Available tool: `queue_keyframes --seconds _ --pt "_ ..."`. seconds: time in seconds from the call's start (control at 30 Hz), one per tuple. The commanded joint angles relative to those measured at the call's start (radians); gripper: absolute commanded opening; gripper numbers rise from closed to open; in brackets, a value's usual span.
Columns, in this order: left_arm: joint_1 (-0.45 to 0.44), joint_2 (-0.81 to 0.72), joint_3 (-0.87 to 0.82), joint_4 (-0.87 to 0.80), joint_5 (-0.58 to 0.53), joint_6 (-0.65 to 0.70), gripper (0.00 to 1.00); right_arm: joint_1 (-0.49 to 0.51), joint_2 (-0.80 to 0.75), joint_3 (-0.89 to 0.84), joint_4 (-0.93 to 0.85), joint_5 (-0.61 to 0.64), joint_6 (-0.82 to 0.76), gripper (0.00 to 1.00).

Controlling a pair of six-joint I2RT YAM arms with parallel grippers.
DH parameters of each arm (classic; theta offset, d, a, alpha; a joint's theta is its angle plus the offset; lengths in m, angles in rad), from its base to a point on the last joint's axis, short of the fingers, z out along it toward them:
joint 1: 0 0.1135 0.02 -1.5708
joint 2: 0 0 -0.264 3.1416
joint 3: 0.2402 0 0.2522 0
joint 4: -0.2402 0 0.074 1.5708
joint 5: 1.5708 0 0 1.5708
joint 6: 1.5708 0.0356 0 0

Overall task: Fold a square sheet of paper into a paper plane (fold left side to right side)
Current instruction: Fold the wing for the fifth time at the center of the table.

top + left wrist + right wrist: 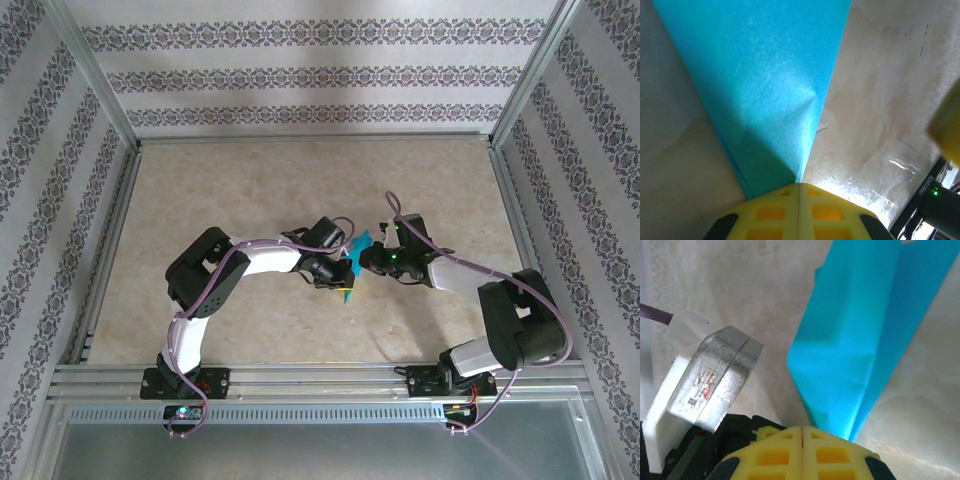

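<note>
The sheet of paper (355,258) is teal-blue, folded to a narrow creased shape, and sits at the table's middle between my two grippers. My left gripper (338,275) meets it from the left, my right gripper (370,262) from the right. In the left wrist view the paper (765,90) tapers to a point that runs into the seam of the shut yellow gripper (799,184). In the right wrist view the creased paper (860,340) narrows down behind the shut gripper (802,429), just right of its seam.
The beige table (250,180) is walled by an aluminium frame (100,200) and patterned panels. The left arm's silver and white wrist block (715,375) hangs close beside my right gripper. A blurred yellow finger (947,130) of the right gripper edges the left wrist view.
</note>
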Motion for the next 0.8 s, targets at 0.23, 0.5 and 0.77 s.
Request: queue_keyframes --seconds 0.23,0.5,0.77 --pt "-0.006 0.008 -0.04 -0.107 -0.047 0.0 0.0 0.024 0.142 0.05 0.096 0.033 -0.001 0.0" --pt "-0.006 0.005 -0.045 -0.111 -0.056 -0.004 0.0 0.021 0.198 0.082 0.081 0.06 -0.029 0.0" --pt "-0.005 0.007 -0.047 -0.118 -0.056 -0.004 0.0 0.006 0.238 0.099 0.057 0.088 -0.068 0.0"
